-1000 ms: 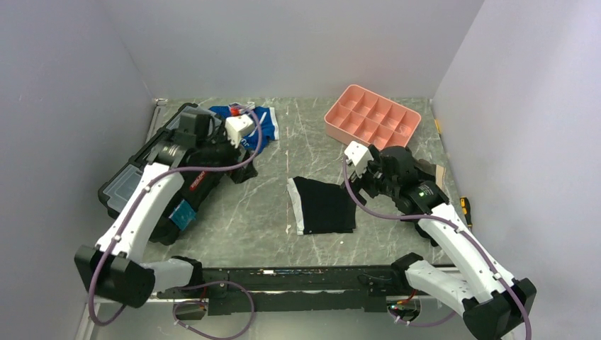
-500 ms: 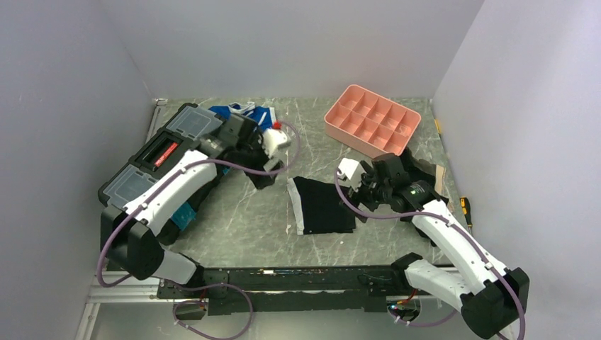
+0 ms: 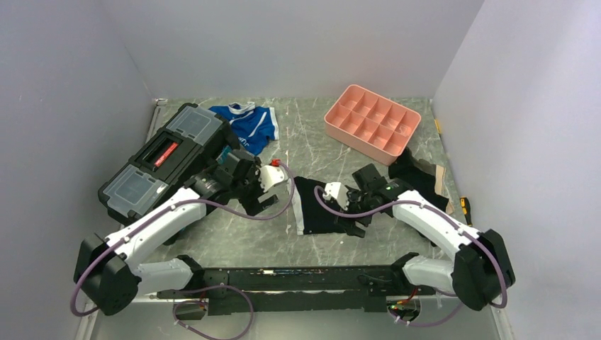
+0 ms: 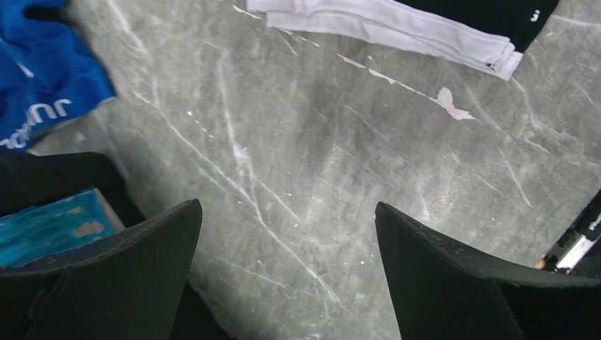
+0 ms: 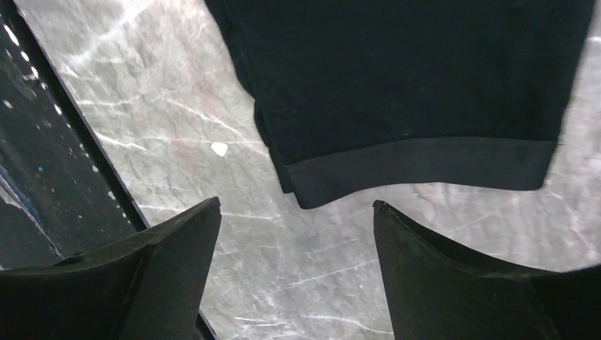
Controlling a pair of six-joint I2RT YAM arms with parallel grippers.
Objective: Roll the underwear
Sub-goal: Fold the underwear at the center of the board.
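Observation:
The underwear [image 3: 312, 204], black with a white side stripe, lies folded flat on the marble table in the middle of the top view. Its white stripe edge shows at the top of the left wrist view [image 4: 397, 25]. Its black hem fills the top of the right wrist view [image 5: 404, 92]. My left gripper [image 3: 264, 205] is open and empty just left of the underwear, over bare table [image 4: 287, 212]. My right gripper [image 3: 352, 224] is open and empty, low over the underwear's near right corner [image 5: 296, 212].
A pink compartment tray [image 3: 372, 120] stands at the back right. A blue-and-white shirt lies at the back, also in the left wrist view [image 4: 42, 85]. A black toolbox [image 3: 164, 152] sits at the left. Dark cloth [image 3: 418, 173] lies at the right. The table's front rail [image 3: 298, 273] runs close by.
Both arms have swung in toward the underwear. The left gripper moved forward and down from the blue shirt to the underwear's left side. The right gripper moved down to its near right corner.

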